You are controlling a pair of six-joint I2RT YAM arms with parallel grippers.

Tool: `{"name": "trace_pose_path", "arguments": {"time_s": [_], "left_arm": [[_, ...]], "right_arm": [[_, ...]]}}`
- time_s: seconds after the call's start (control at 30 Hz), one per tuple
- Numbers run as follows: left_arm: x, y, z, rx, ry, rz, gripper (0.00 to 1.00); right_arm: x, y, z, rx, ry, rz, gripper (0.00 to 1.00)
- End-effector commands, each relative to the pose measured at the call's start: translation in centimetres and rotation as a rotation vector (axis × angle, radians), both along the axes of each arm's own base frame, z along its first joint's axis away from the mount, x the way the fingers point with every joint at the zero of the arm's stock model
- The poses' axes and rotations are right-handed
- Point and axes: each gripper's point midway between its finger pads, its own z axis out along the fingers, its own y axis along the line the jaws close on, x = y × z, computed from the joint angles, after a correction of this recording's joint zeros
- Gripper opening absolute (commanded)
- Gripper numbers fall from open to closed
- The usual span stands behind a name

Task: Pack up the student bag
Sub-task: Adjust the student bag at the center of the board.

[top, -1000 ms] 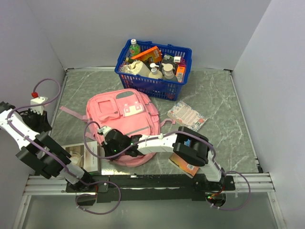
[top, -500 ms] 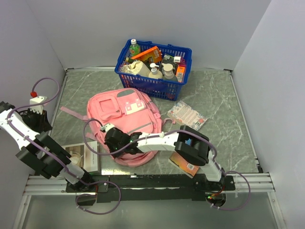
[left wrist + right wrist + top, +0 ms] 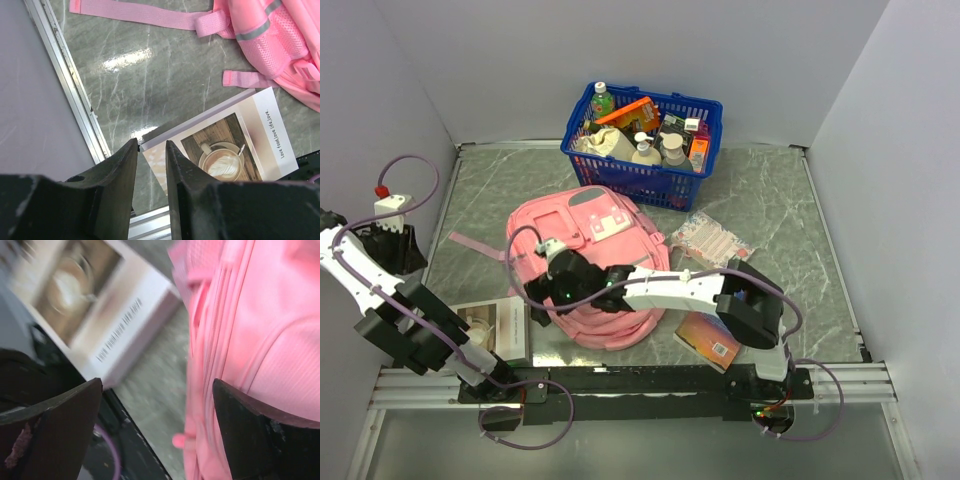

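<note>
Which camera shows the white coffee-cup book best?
Left wrist: the white rectangular book with the coffee-cup cover lies sharp and nearly whole, its lettering readable. Top external shows it small; right wrist shows it blurred.

the student bag (image 3: 620, 248) lies flat near the middle of the surface (image 3: 770, 200), front pockets facing up. it is a soft pink backpack with grey zip trims and a small white patch. the fabric is slack and rumpled at its near end. one long strap (image 3: 475, 245) trails flat to the left.
</note>
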Motion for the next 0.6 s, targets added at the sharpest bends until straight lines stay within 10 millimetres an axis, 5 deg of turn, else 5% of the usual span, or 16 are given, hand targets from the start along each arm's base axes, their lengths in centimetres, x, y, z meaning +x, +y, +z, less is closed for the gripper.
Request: {"name": "trace_pose_path", "arguments": {"time_s": [0.0, 0.07, 0.2, 0.33, 0.43, 0.57], "left_arm": [[-0.2, -0.7, 1.4, -0.02, -0.028, 0.008, 0.34], [-0.4, -0.9, 1.5, -0.006, -0.031, 0.004, 0.35], [-0.5, -1.0, 1.4, -0.011, -0.026, 0.005, 0.35], [-0.7, -0.8, 0.7, -0.022, -0.008, 0.011, 0.35], [-0.7, -0.6, 0.5, -0.029, -0.009, 0.011, 0.35], [-0.6, -0.7, 0.2, -0.047, -0.004, 0.013, 0.35]], "right_arm": [[4.0, 0.4, 1.4, 0.109, 0.058, -0.078, 1.0], [4.6, 1.0, 0.8, 0.133, 0.112, -0.089, 0.96], [3.6, 3.0, 1.1, 0.202, 0.185, -0.028, 0.61], [2.8, 3.5, 2.2, 0.227, 0.133, 0.004, 0.38], [2.7, 3.7, 3.3, 0.243, 0.097, 0.012, 0.37], [1.9, 4.8, 1.6, 0.196, 0.154, 0.047, 0.45]]}}
